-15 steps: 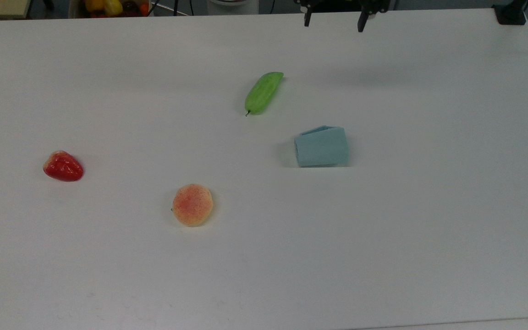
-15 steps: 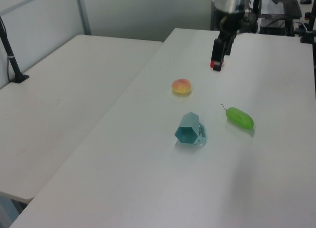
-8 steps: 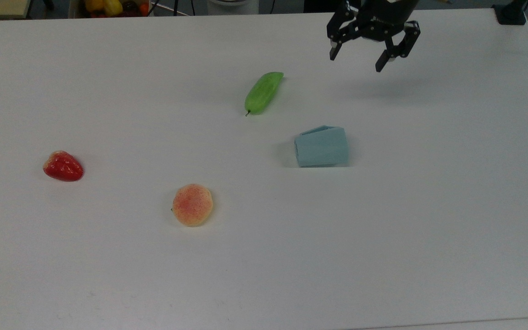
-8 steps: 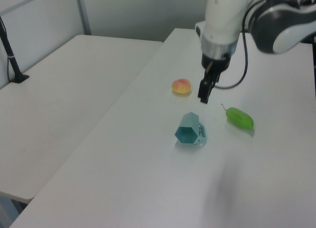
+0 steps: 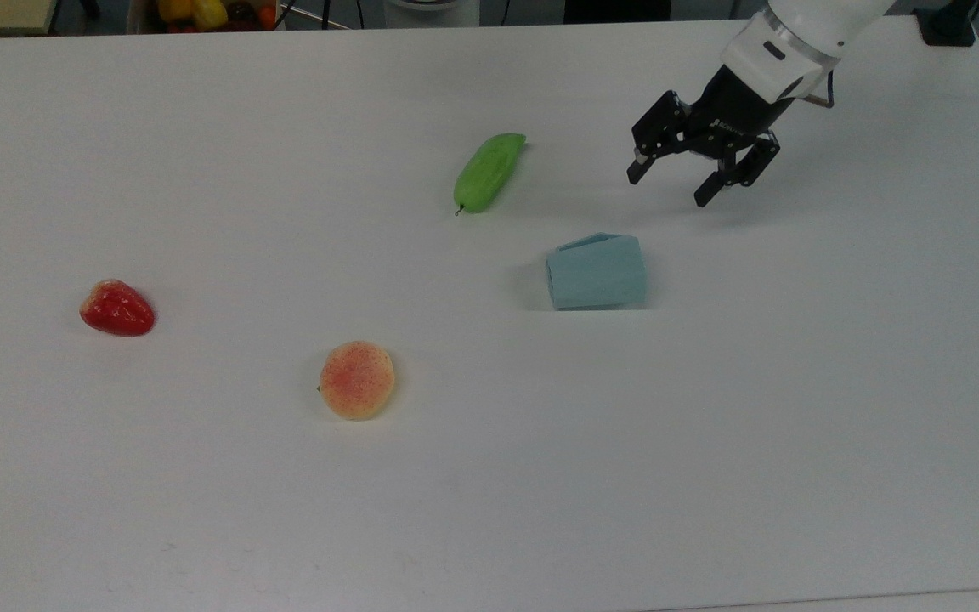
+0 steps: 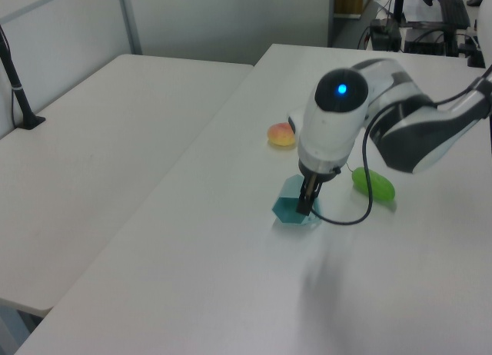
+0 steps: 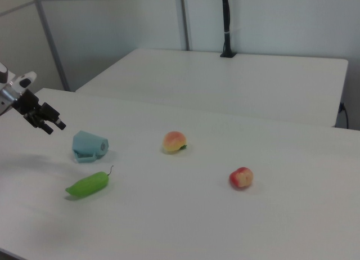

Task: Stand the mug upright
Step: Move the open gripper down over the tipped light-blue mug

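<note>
Mug (image 5: pixel 597 272) lay on its side on the tabletop (image 5: pixel 710 442), roughly mid-table and somewhat nearer the far edge in the top view. Wide hexagonal rim faced the left view's camera; narrower base pointed toward the top view's left. In the right view the small loop sat low, against the tabletop. Mug was not upright; nothing touched it.

Gripper (image 5: pixel 675 185) hung above the tabletop, apart from the mug, toward the far right corner in the top view. Fingers were spread wide with nothing between them. In the right view the gripper (image 7: pixel 49 125) sat clear of the mug (image 7: pixel 89 146), up and to the right view's left.

Other items: cucumber (image 5: pixel 488 172) near the mug on its far side; peach (image 5: pixel 357 380) and strawberry (image 5: pixel 117 308) well apart, toward the top view's left. None lay between gripper and mug.

Step in hand, as judged: approach, before any grasp. Task not begun on the mug itself.

Next move, as judged:
- bring the open fingers over the mug and down onto it
- take it across opposite flat facets or by the rim wall, since the taper could let it slip out toward the narrow end
- rotate so the base goes down, then release
- keep clear of the cucumber during the turn

Risk: the mug could roll or skid on the smooth tabletop if one finger touches first
</note>
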{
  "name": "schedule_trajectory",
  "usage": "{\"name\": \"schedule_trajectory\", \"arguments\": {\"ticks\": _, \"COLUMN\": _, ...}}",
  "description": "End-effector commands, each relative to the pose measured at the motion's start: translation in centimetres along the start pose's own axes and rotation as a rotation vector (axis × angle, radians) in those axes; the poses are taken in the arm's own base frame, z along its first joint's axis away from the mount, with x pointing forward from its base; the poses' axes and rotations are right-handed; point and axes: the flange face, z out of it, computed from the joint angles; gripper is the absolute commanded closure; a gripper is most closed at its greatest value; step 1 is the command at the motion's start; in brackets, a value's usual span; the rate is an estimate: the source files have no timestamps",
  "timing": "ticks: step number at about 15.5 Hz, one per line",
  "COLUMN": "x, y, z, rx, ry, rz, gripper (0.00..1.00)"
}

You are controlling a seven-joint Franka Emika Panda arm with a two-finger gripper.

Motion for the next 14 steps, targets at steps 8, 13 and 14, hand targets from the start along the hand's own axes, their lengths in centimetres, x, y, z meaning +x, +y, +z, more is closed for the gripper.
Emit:
{"name": "schedule_trajectory", "arguments": {"ticks": 8, "x": 2.3, "y": -1.9, "z": 6.1, "rx": -0.104, "ry": 0.114, "rz": 0.032, "gripper": 0.0}}
{"name": "schedule_trajectory", "arguments": {"ticks": 13, "x": 2.2, "y": -0.7, "z": 8.1, "rx": -0.165, "ry": 0.107, "rz": 0.018, "gripper": 0.16}}
{"name": "schedule_trajectory", "arguments": {"ticks": 14, "x": 2.1, "y": -0.2, "z": 8.6, "rx": -0.187, "ry": 0.092, "rz": 0.021, "gripper": 0.21}}
